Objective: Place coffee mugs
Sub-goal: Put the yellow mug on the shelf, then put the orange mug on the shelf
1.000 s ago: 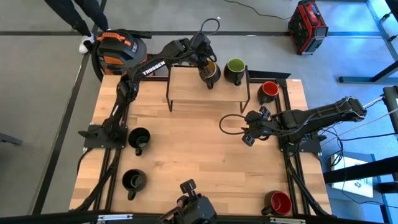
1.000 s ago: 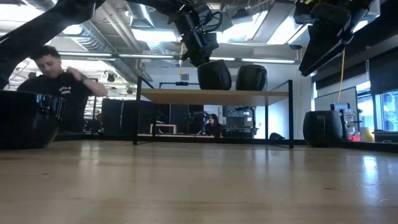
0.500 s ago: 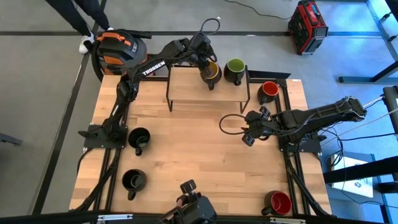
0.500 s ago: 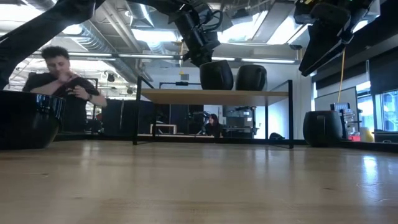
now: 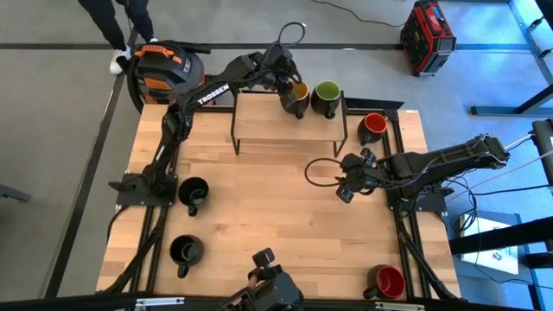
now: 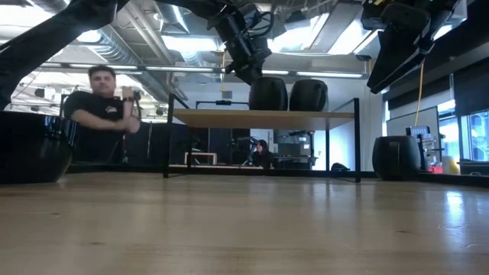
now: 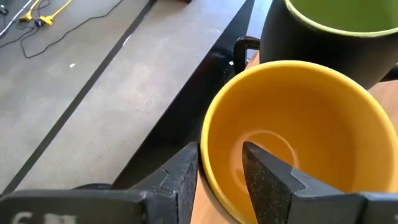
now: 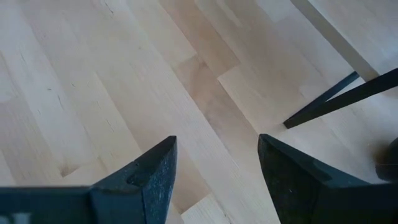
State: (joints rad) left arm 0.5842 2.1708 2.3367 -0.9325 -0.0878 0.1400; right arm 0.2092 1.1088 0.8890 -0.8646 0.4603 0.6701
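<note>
Since the earlier frame, the black mug with yellow-orange inside (image 5: 298, 93) has settled upright on the small wooden shelf (image 5: 259, 123), beside the green-lined black mug (image 5: 326, 97). Left gripper (image 7: 219, 169) has released its rim; backing away seems next. Right gripper (image 8: 214, 168) hovers spread.

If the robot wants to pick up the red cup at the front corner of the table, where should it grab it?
Probably by the rim. The red mug stands upright, mouth open to the top, so a gripper could come straight down with one finger inside the wall and one outside. The left gripper straddles the yellow mug's rim that same way, though it has let go. Its small handle looks harder to pinch.
</note>
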